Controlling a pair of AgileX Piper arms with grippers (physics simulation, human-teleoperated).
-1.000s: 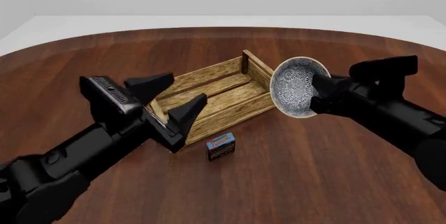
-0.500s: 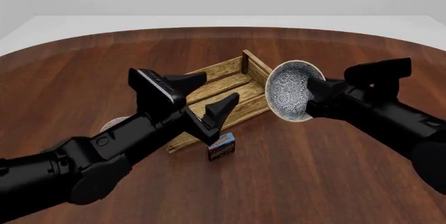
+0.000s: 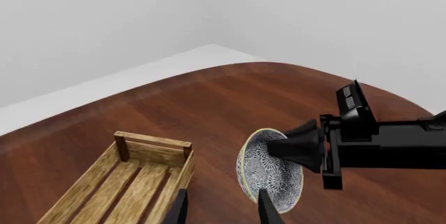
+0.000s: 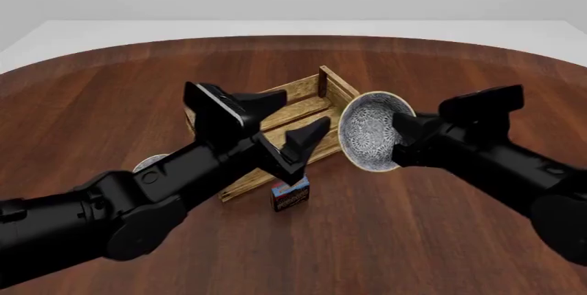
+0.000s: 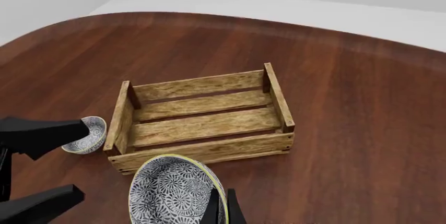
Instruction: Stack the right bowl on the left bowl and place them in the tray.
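Since the frame half a second back, your left arm has pushed a little further forward over the tray (image 4: 323,95), and your right arm has carried its bowl leftward, closer to the tray's right end.

Your right gripper (image 4: 400,138) is pinching the right bowl (image 4: 369,140) by its rim, held off the table and tipped on edge so its patterned inside faces the left arm. In the right wrist view the fingers (image 5: 221,208) sit pressed together on that rim, with the bowl (image 5: 175,191) hanging near the tray's (image 5: 202,153) long wall.

Your left gripper (image 4: 287,124) has its jaws spread wide and holds nothing; it hovers above the tray's middle in the front view (the left wrist view shows only the two fingertips (image 3: 179,209), well apart).

The left bowl (image 5: 86,135) stands upright on the table (image 4: 101,102) just beside the tray's left end; in the front view only a sliver of it shows (image 4: 148,164) behind your left arm.

A small blue-and-red carton (image 4: 291,196) stands near the tray's long wall.
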